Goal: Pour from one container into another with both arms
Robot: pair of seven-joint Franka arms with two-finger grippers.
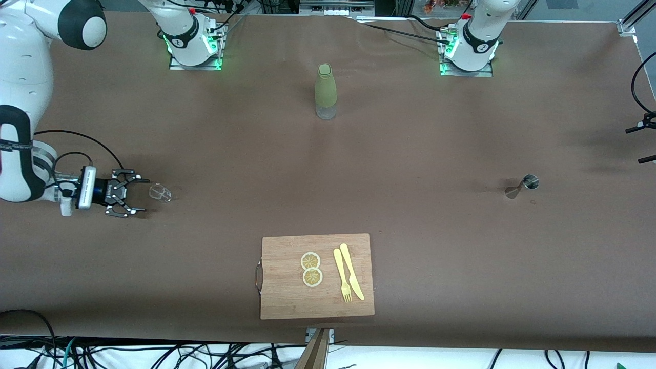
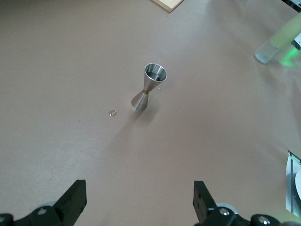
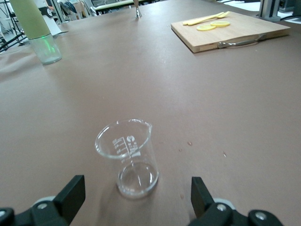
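On the counter (image 1: 410, 164), one brown paper-like sheet covers the whole top, matte, with a few faint spots; along the edge nearest the front camera a tangle of black cables hangs below it, and metal framing shows past the arm bases. Two white arms: right arm (image 1: 25, 102) bends in low at its own end of the counter, left arm (image 1: 479, 36) shows only base, lower links and gripper fingertips in the front view. One wooden cutting board (image 1: 287, 302) with a metal handle lies nearest the front camera, mid counter. One green bottle (image 1: 325, 89) with a clear base stands upright between the two bases. On the board: two lemon slices (image 1: 311, 269) touching each other, one yellow fork (image 1: 342, 277) and one yellow knife (image 1: 352, 277) side by side just beside them. One clear glass beaker (image 3: 129, 157) stands upright near the right arm's end, empty as far as visible. One steel jigger (image 2: 149, 87) stands upright toward the left arm's end. Right end effector (image 1: 134, 193) is low, just beside the beaker, fingers spread wide, not touching it. Left end effector (image 2: 140, 200) hangs over bare counter near the jigger, fingers spread wide, nothing held.
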